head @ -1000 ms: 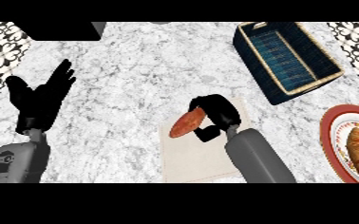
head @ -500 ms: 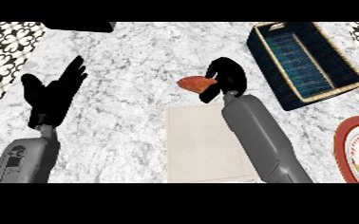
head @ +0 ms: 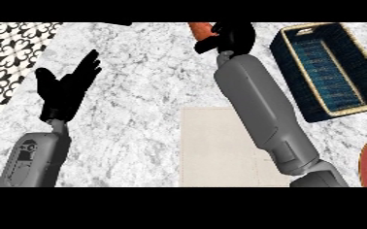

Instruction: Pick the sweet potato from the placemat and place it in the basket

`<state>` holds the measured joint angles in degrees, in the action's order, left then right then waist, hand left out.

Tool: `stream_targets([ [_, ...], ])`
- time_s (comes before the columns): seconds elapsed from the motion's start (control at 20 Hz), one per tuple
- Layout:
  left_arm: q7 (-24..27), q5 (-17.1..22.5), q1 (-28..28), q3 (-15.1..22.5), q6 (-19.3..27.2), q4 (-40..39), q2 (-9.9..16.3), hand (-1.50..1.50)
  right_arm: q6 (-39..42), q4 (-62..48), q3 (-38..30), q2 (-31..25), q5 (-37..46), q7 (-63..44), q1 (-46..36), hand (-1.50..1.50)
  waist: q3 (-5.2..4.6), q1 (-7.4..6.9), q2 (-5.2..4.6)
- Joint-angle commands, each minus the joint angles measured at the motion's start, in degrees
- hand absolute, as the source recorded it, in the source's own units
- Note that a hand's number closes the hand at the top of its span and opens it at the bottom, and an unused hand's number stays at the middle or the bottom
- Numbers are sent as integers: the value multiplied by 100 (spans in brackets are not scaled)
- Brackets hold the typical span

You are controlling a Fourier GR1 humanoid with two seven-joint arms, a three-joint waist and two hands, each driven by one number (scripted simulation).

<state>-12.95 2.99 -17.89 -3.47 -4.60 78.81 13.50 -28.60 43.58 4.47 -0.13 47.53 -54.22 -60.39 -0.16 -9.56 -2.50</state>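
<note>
Sweet potato (head: 201, 28) in right robot hand (head: 233, 36), beside basket (head: 290, 53)

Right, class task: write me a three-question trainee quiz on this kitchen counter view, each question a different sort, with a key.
1. True or false: the sweet potato lies on the placemat.
2. Which hand holds it? A) right hand B) left hand
3. Fill in: the basket lies to the robot's ____ of the placemat.

Key: 1 false, it is lifted away, above the counter. 2 A; the left rests open. 3 right.
</note>
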Motion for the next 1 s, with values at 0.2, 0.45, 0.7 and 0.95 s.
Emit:
stream_targets([
  [0.2, -97, 1, -143, 4, 61, -74, -68, 0, -1472, -927, 124, 12, 1312, -1146, -1533, 150, -31, -10, 32],
  [0.45, -109, -59, -154, -19, 75, -137, 1, 0, -1412, -1589, -208, -144, 1846, -1704, -2367, 150, -31, 155, 51],
  [0.7, -56, -72, -94, -18, 124, -85, -45, 0, -1322, -2247, -408, -322, 2253, -1978, -2874, 150, -30, 139, 4],
  [0.95, -95, -53, -129, -149, 86, -124, 128, 0, -1229, -2700, -527, -584, 2633, -2331, -3341, 150, -21, 266, 47],
])
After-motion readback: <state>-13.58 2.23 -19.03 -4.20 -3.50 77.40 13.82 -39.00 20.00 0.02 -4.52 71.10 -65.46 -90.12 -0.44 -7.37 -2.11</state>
